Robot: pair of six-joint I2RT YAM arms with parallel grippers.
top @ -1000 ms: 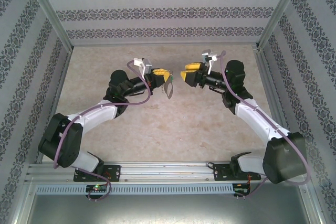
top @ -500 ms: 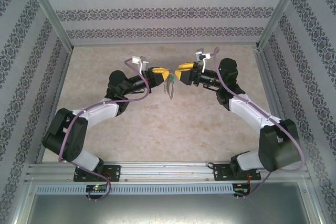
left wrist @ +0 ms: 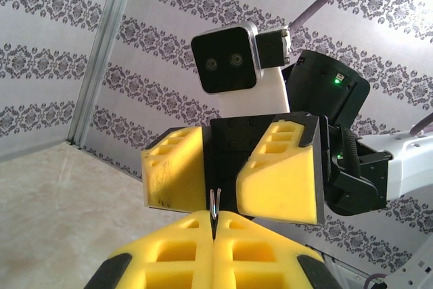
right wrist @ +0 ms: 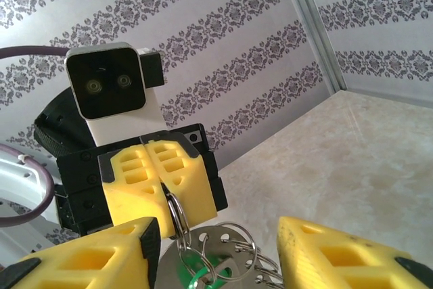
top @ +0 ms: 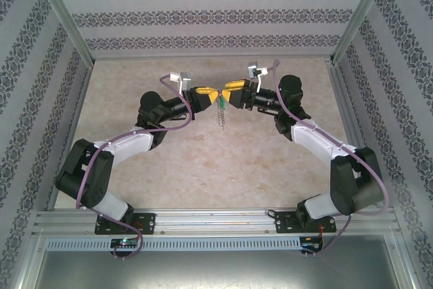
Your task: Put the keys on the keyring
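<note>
Grn key [right wrist: 192, 270], slvr keyring [right wrist: 177, 217].

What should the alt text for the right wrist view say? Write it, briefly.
The left hand, yellow fingers shut, pinches a metal keyring whose loops hang down over a green key. The right hand, open, flanks them in the foreground; patterned wallpaper lies behind.

Both arms reach inward, nearly tip to tip: left tool [top: 213, 95] pinched shut, right tool [top: 226, 92] with jaws standing apart.
</note>
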